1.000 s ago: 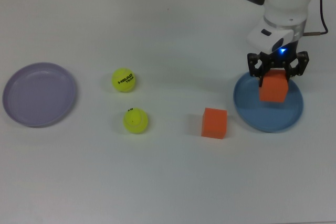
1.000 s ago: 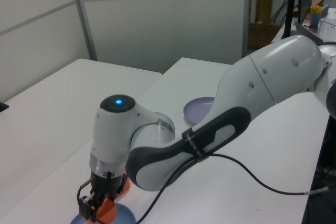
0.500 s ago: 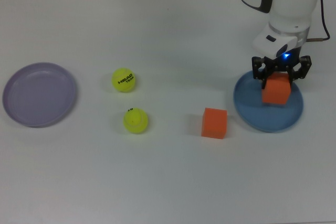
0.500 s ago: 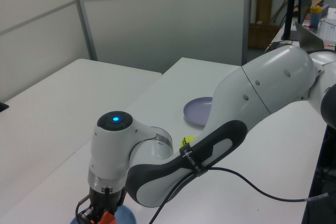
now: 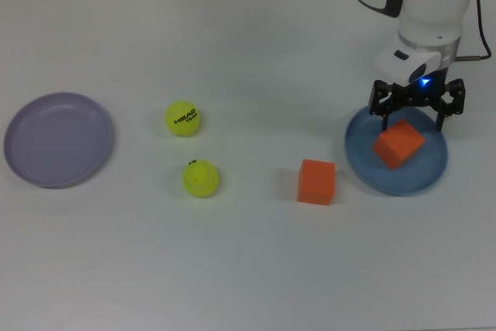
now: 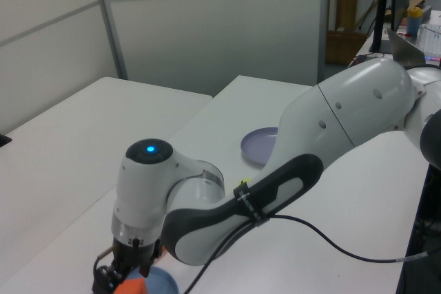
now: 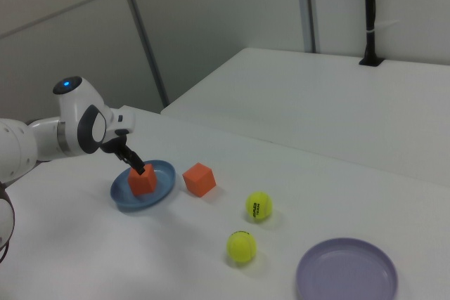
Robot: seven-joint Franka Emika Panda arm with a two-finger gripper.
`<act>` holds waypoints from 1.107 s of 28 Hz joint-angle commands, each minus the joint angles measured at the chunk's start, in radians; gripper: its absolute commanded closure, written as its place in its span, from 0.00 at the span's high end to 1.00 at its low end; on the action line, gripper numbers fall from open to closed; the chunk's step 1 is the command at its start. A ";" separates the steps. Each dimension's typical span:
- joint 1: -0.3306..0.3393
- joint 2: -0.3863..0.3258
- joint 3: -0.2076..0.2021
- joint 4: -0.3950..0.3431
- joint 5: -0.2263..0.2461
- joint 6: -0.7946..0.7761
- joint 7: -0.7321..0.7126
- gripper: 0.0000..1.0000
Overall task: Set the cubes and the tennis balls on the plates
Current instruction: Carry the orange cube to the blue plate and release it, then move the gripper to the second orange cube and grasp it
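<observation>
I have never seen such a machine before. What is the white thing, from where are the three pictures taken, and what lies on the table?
The white thing is a robot arm. Its black end effector has two fingers, now open, just above the medium blue round plate. One plain orange cube lies tilted on that plate; nothing is held.

The top view looks straight down on the white table. The left view looks from close beside the arm, so the arm hides most things. The right view looks from the side, across the table.

Also on the table: a second orange cube beside the blue plate, a yellow-green tennis ball with black lettering, another yellow-green tennis ball, and an empty pale lavender plate.
</observation>
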 commanded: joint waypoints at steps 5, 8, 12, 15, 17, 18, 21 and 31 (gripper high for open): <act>-0.083 -0.025 -0.017 0.058 -0.011 0.007 0.031 1.00; -0.108 -0.022 -0.018 0.067 -0.015 0.009 0.028 1.00; -0.152 -0.019 -0.018 0.067 -0.021 0.010 0.020 1.00; -0.175 -0.013 -0.020 0.067 -0.020 0.012 -0.003 1.00; -0.180 -0.005 -0.020 0.068 -0.020 0.012 -0.009 1.00; -0.181 -0.002 -0.020 0.068 -0.020 0.012 -0.014 1.00; -0.183 0.015 -0.020 0.067 -0.020 0.017 -0.018 1.00; -0.184 0.061 -0.030 0.067 -0.024 0.023 -0.046 1.00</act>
